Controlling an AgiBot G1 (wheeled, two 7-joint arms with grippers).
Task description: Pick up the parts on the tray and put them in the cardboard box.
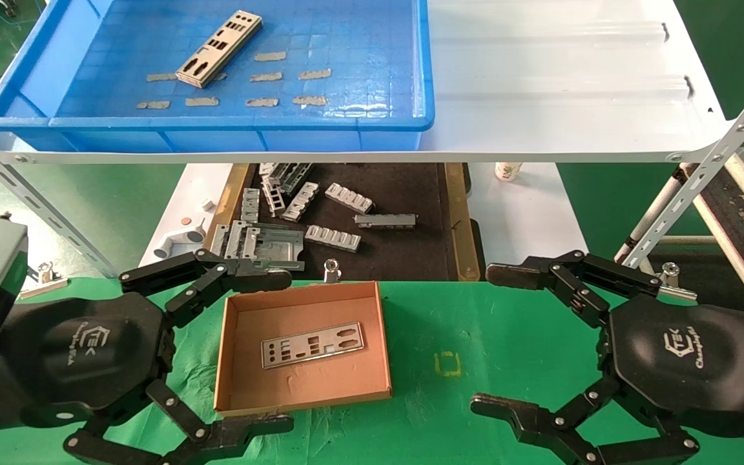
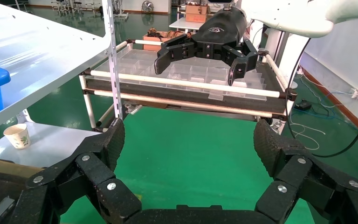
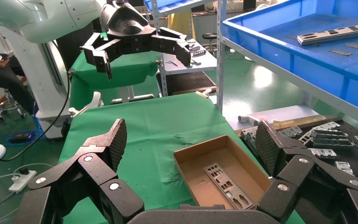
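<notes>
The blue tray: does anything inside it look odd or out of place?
Yes. A stack of plates lies diagonally across the blue tray, not square to its walls. Small beige tape scraps are scattered on the floor around it. Nothing looks spilled or damaged.

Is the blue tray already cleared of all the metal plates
No, a stack of silvery plates still lies on the floor of the blue tray, while another plate lies flat in the cardboard box.
</notes>
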